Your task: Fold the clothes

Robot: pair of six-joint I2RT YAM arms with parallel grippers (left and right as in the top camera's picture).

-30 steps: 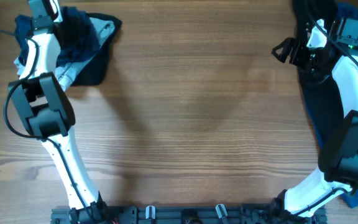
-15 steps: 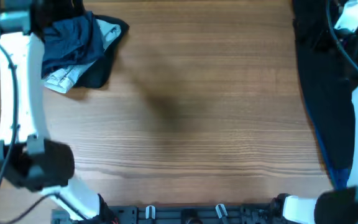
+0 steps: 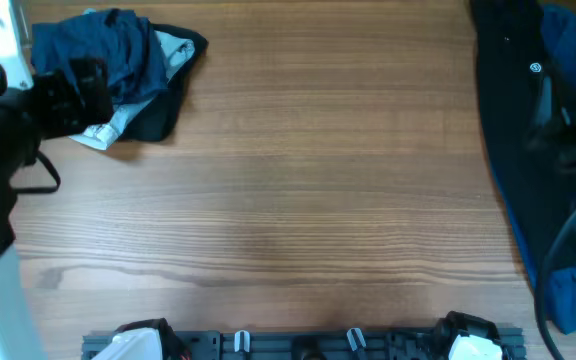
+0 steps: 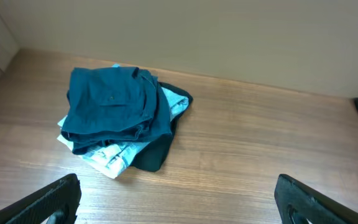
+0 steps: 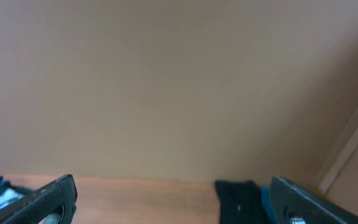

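**A:** Where are the clothes?

**B:** Several lie in a pile (image 4: 117, 118) on the counter (image 3: 318, 200). A dark blue garment (image 4: 107, 102) sits on top, folded but rumpled. Light-blue denim (image 4: 107, 158) sticks out beneath it, and a black piece (image 4: 154, 155) lies at the bottom. All three touch.

**A:** Is that all of them?

**B:** No. Well apart from the pile, across bare wood, a black cloth (image 3: 503, 130) with a small white logo (image 3: 535, 68) lies spread along the counter edge farthest from the pile. Brighter blue fabric (image 3: 573, 50) shows at the side of that cloth turned away from the pile.

**A:** And the left tool?

**B:** The left tool (image 4: 178, 193) hangs clear of the pile, looking at it from a little way off. Its fingers (image 4: 48, 199) are spread wide with nothing between them. Seen from overhead, the left arm (image 3: 8, 150) is a dark bulk just beside the pile.

**A:** The right one?

**B:** The right tool (image 5: 173, 186) is also spread wide and holds nothing. It is well apart from the pile and faces a plain wall (image 5: 166, 81). The black cloth shows low between its fingers (image 5: 42, 199). From overhead, the right arm (image 3: 568, 150) is over the black cloth.
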